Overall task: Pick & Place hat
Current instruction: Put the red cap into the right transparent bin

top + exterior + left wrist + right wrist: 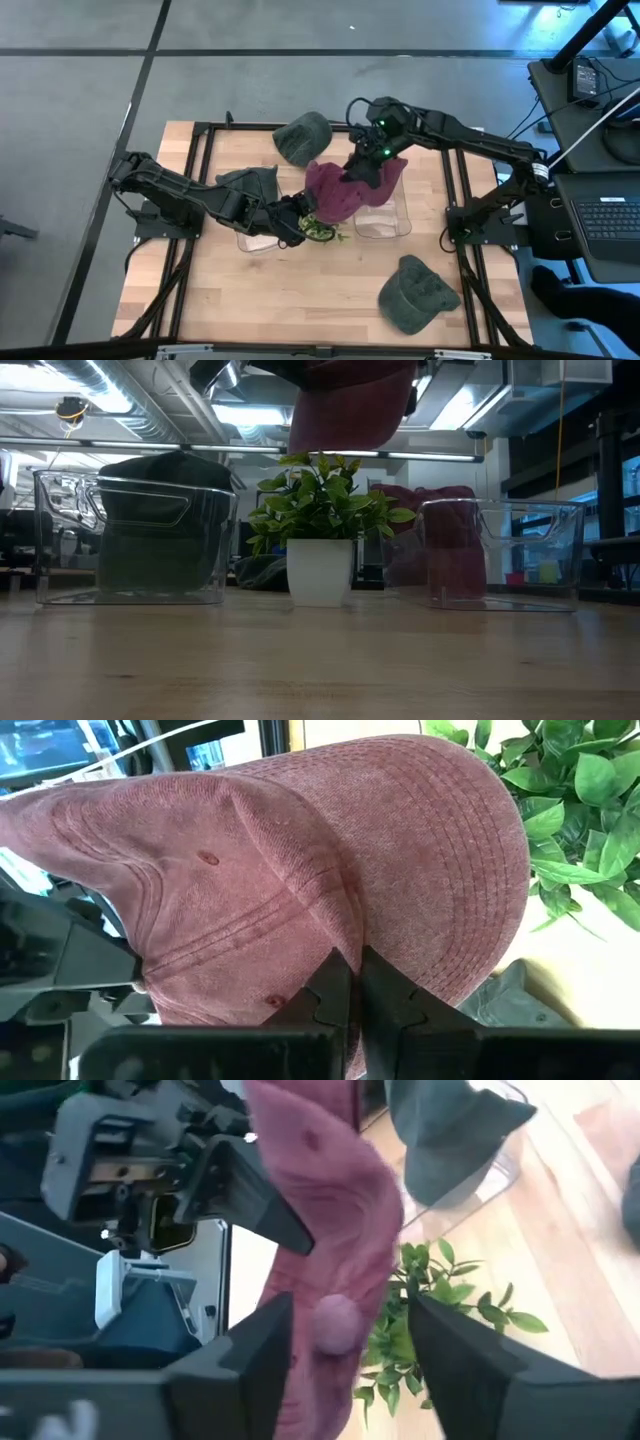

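Note:
A maroon hat (335,190) hangs in the air above the small potted plant (318,520), between two clear bins. My left gripper (297,217) is shut on it from the left. My right gripper (350,1312) is open above the hat (320,1210). Its fingers stand on either side of the crown's top button (337,1323), apart from it. In the low view the hat (350,400) shows at the top edge. The left bin (135,530) holds a dark green hat. The right bin (500,550) holds something maroon. My left gripper pinches the maroon hat between its two shut fingers (330,990), at the crown (340,935) close to where the stitched brim (450,850) joins. The fingers come at a slant from the table's left side. The hat is lifted clear of the table and droops around the fingers.
A green hat (303,138) lies near the far edge and another (415,292) near the right front corner. The plant (320,228) stands between the bins, right under the held hat. Bare wood (300,290) lies toward the near edge.

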{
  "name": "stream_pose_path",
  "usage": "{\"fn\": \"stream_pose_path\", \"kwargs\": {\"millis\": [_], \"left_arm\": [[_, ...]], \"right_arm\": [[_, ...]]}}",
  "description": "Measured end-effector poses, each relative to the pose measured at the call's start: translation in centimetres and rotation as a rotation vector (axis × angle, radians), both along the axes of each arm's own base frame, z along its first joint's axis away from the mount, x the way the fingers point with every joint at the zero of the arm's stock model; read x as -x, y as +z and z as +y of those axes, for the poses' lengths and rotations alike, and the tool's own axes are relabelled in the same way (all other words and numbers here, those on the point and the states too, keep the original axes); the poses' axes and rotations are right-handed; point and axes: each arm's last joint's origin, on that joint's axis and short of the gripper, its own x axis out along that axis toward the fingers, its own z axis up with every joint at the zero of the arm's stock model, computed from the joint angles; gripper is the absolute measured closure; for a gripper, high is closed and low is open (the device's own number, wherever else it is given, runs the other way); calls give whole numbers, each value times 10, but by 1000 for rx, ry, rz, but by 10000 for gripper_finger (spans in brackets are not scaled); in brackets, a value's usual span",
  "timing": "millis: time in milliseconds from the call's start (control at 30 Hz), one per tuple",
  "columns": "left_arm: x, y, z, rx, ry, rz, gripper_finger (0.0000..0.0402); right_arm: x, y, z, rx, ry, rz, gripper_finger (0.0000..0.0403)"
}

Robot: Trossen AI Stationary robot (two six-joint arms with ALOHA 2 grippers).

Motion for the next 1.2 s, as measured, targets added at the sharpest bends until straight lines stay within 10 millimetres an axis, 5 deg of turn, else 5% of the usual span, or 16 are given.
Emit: {"fn": "stream_pose_path", "kwargs": {"millis": [333, 933, 1200], "left_arm": [[0, 0, 0, 1, 0, -3, 386], [3, 3, -1, 112, 22, -57, 341], [26, 34, 3, 471, 25, -237, 288]], "right_arm": [[-1, 3, 0, 33, 2, -36, 370], [0, 5, 0, 17, -14, -37, 373], [21, 23, 4, 90, -42, -90, 373]]}}
